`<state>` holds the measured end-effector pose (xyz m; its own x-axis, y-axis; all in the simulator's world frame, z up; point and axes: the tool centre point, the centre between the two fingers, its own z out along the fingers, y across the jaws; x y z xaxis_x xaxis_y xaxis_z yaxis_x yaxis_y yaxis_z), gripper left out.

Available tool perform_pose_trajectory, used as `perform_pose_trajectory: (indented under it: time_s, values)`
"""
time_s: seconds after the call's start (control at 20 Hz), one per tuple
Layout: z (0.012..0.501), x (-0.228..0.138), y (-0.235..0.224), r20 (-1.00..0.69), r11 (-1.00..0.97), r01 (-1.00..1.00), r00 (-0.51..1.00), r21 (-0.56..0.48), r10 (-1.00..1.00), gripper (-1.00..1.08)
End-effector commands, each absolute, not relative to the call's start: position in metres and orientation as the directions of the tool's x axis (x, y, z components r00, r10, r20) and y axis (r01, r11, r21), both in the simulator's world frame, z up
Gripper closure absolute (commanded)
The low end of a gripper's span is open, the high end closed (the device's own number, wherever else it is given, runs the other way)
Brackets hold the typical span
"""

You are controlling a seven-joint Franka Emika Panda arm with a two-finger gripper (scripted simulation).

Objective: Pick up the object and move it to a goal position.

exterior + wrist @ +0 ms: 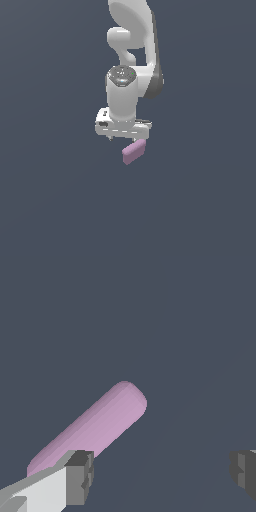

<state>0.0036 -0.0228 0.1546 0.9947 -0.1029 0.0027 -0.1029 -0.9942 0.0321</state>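
The object, a pale pink-lilac block with rounded edges (134,151), lies on the dark grey floor just below the white gripper (124,138) in the exterior view. In the wrist view the block (92,428) lies slantwise, and one end of it passes behind one dark fingertip (80,477). The other fingertip (244,473) stands far off at the opposite edge. The gripper (162,476) is wide open and holds nothing. It hovers above the block, with most of the gap between the jaws off to the side of it.
The plain dark grey floor (50,200) fills both views. The white arm (132,45) rises behind the gripper to the top of the exterior view. No other object and no goal marker is in view.
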Motion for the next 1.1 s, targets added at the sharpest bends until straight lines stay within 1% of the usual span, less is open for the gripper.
perform_pose_trajectory:
  time_s: [0.0,0.5,1.05]
  values:
    - [0.154,0.004,-0.020,0.004,-0.990,-0.139,0.990,0.030,-0.139,-0.92]
    - [0.152,0.006,-0.007,0.007,-0.935,-0.355,0.935,0.020,-0.355,-0.92]
    - [0.149,0.008,0.010,0.006,-0.802,-0.598,0.802,0.009,-0.598,-0.92]
